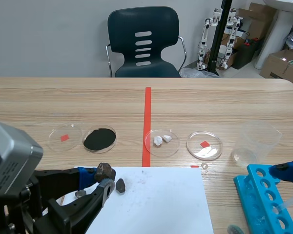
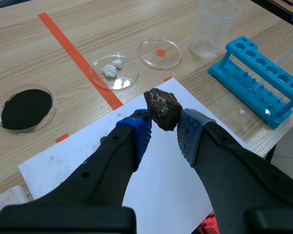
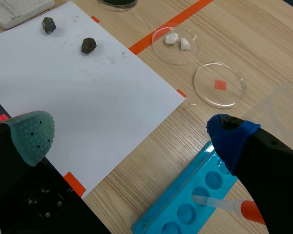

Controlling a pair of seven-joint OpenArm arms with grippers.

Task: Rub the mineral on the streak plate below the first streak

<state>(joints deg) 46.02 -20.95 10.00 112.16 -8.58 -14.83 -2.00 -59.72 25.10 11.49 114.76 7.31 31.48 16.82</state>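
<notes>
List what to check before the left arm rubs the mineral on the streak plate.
1. Mineral gripped: ok, pinched between the pads of the left claw.
2. Streak plate located: ok, a white tile beside the paper, only partly in view.
3. First streak's position: cannot tell, only faint grey smudges show on the plate.
4. Plate free of loose stones: ok, the two stones lie on the paper, not on the plate.
5. Right claw out of the way: ok, open near the blue rack, away from the plate.
</notes>
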